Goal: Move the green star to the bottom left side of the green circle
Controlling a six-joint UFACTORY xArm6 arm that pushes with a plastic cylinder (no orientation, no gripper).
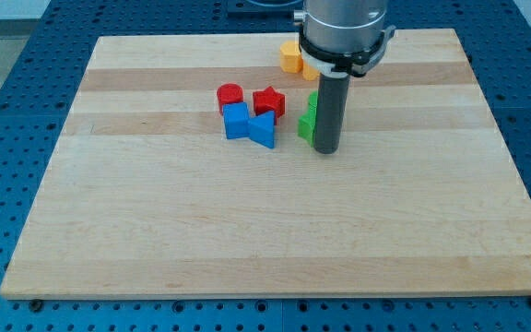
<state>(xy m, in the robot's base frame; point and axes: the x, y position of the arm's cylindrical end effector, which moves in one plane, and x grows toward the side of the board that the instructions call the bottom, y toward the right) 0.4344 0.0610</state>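
Note:
My tip rests on the board, right of the view's middle and in its upper half. Green block pieces touch the rod's left side: an upper green piece and a lower green piece. The rod hides most of both, so I cannot tell which is the green star and which the green circle, nor whether they touch each other. The tip sits just right of and slightly below the lower green piece.
A red circle and a red star lie left of the green pieces. Below them sit a blue block and a blue triangle-like block. Two orange blocks lie near the board's top edge, one partly behind the arm.

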